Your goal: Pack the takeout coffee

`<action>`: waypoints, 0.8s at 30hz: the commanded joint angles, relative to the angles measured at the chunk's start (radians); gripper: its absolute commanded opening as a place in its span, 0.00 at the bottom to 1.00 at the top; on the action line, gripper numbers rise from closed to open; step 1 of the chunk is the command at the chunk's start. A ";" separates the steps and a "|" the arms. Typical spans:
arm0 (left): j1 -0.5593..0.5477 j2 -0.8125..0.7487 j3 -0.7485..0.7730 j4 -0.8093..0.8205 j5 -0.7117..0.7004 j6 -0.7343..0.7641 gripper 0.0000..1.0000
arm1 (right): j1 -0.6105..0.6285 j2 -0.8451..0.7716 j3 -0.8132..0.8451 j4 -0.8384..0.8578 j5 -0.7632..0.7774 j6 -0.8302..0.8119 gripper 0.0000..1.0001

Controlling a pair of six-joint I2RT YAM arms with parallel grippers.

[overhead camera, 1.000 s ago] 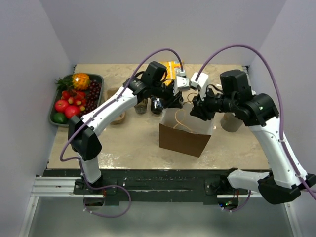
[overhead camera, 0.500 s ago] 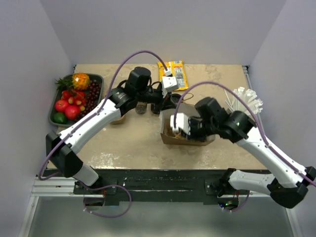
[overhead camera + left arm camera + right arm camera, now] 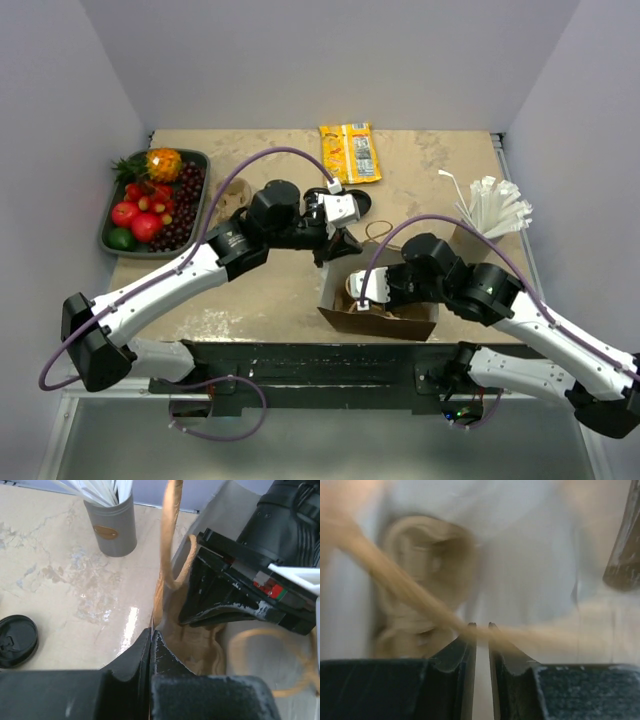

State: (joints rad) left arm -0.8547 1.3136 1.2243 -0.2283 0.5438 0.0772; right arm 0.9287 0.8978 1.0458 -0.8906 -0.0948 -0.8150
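L gripper (image 3: 151,632) pinched shut on rim of paper bag (image 3: 375,322). R gripper (image 3: 482,626) inside bag, fingers nearly together, twine handle (image 3: 410,585) across tips; grip unclear, blurred. Bag sits nr front edge of table (image 3: 270,290); black lid (image 3: 16,641) beyond.

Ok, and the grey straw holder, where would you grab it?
Probably the straw holder by its wall, mid-height, coming in level from the side: it stands upright and round, and the straws fanning out of its top block a grip from above.

Beige table (image 3: 270,290), fruit tray (image 3: 197,155), snack packet (image 3: 350,152), bag (image 3: 375,322)
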 commanded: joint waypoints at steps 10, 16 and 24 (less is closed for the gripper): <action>-0.037 -0.059 -0.006 0.084 -0.338 -0.096 0.00 | 0.097 -0.068 -0.140 0.031 -0.065 -0.107 0.35; -0.073 -0.108 -0.126 0.156 -0.343 -0.083 0.00 | 0.151 -0.031 -0.259 0.208 0.036 -0.064 0.37; -0.090 -0.146 -0.201 0.213 -0.286 -0.060 0.00 | 0.167 -0.004 -0.326 0.340 0.122 -0.009 0.41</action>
State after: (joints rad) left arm -0.9470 1.1927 1.0515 -0.0925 0.2344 0.0193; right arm 1.0885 0.8864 0.7246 -0.6594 -0.0551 -0.8738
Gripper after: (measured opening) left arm 0.015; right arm 0.408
